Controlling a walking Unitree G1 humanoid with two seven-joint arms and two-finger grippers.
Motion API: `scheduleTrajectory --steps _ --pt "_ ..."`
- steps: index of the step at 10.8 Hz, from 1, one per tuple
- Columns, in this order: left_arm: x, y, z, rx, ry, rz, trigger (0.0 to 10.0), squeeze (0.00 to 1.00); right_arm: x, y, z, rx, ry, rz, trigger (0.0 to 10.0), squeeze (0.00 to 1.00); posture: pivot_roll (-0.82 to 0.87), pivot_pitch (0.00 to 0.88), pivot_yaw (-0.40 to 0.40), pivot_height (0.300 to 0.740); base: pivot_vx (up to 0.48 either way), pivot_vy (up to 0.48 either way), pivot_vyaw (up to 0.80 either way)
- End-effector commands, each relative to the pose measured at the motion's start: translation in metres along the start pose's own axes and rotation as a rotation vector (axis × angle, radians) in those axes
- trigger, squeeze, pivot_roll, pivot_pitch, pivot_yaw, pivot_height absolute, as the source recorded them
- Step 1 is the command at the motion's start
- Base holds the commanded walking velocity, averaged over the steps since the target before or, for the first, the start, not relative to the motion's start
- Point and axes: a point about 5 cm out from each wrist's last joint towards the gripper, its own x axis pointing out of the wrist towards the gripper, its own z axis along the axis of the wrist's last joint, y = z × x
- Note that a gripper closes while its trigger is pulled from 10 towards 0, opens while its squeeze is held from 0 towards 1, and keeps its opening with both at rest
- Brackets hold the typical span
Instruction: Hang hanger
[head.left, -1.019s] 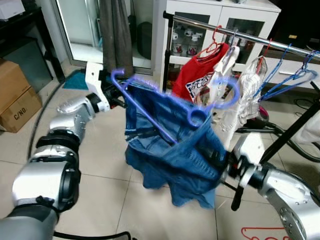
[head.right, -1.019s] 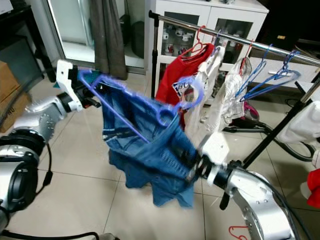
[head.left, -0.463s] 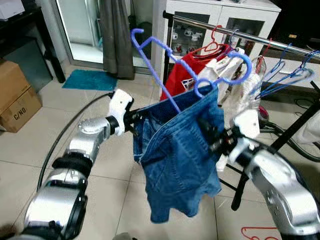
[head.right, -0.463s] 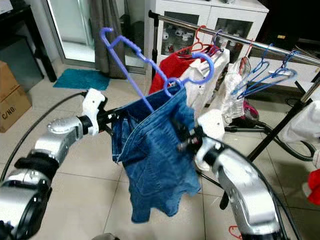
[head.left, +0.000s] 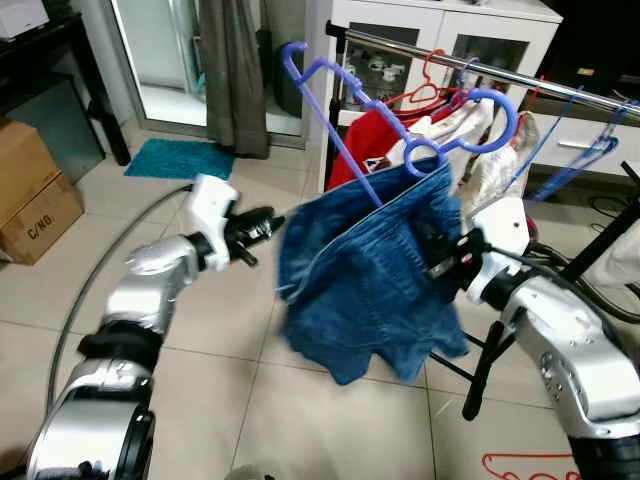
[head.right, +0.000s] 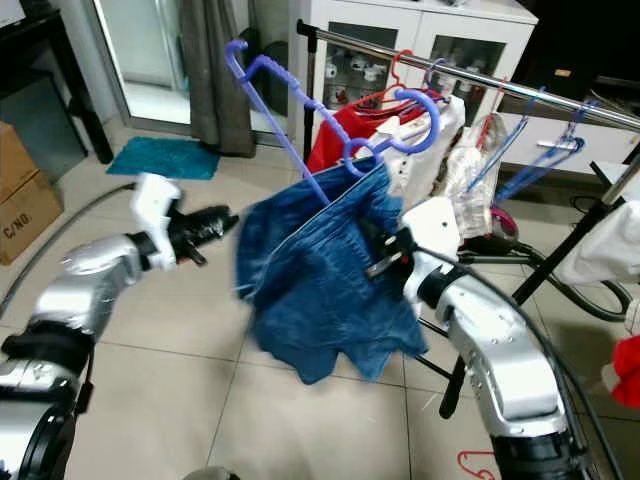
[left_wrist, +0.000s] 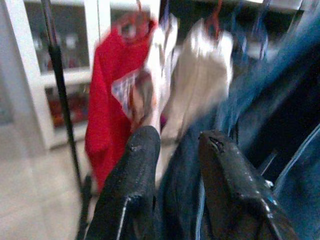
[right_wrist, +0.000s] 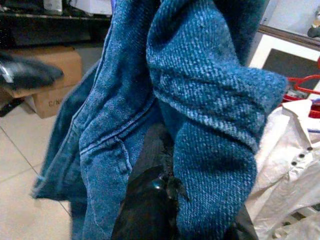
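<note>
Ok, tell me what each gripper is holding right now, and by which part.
The right gripper is shut on the denim garment, gripping a fold near its right edge, below the purple hanger. The left gripper holds nothing.

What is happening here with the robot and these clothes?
The robot holds up a purple hanger carrying a blue denim garment near a clothes rail where other clothes hang. Its right gripper grips the denim. Its left gripper is beside the garment's edge, apparently not holding it. The hanger's hook is not on the rail yet.
</note>
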Motion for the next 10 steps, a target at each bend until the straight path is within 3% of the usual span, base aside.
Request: scheduleTrajectory --steps 1,2,3,4,6,7,9,10 --pt "0.000 -0.005 0.015 -0.037 -0.087 -0.054 10.0 1.00 0.000 -0.010 0.008 -0.026 -0.012 -0.041 0.0 0.00 0.03 0.000 -0.047 0.740 0.000 0.000 0.00" --pt "-0.003 -0.012 0.018 -0.055 -0.109 -0.121 10.0 0.89 0.003 -0.010 0.009 -0.020 -0.012 -0.044 0.0 0.00 0.03 0.000 -0.049 0.740 0.000 0.000 0.00" --pt "-0.006 -0.020 0.016 -0.053 -0.084 -0.209 10.0 0.00 0.006 -0.010 0.009 -0.020 -0.006 -0.048 0.0 0.00 0.03 0.000 -0.050 0.740 0.000 0.000 0.00" --pt "-0.009 -0.025 0.015 0.034 -0.043 -0.244 10.0 0.00 0.008 -0.010 0.008 -0.045 0.009 -0.046 0.0 0.00 0.02 0.000 -0.049 0.740 0.000 0.000 0.00" --pt "-0.012 -0.043 0.060 0.203 -0.099 -0.378 10.0 0.00 0.002 -0.014 0.000 -0.188 0.090 0.033 0.0 0.00 0.03 0.000 -0.053 0.740 0.000 0.000 0.00" --pt "-0.014 -0.049 0.093 0.260 -0.107 -0.472 10.0 1.00 -0.003 -0.017 -0.001 -0.280 0.127 0.125 0.0 0.00 0.04 0.000 -0.057 0.740 0.000 0.000 0.00" --pt "-0.016 -0.053 0.116 0.359 -0.059 -0.539 10.0 1.00 -0.010 -0.019 -0.002 -0.481 0.193 0.266 0.0 0.00 0.04 0.000 -0.050 0.740 0.000 0.000 0.00" --pt "-0.014 -0.048 0.113 0.402 0.045 -0.533 10.0 1.00 -0.012 -0.019 -0.001 -0.535 0.202 0.326 0.0 0.00 0.04 0.000 -0.045 0.740 0.000 0.000 0.00"
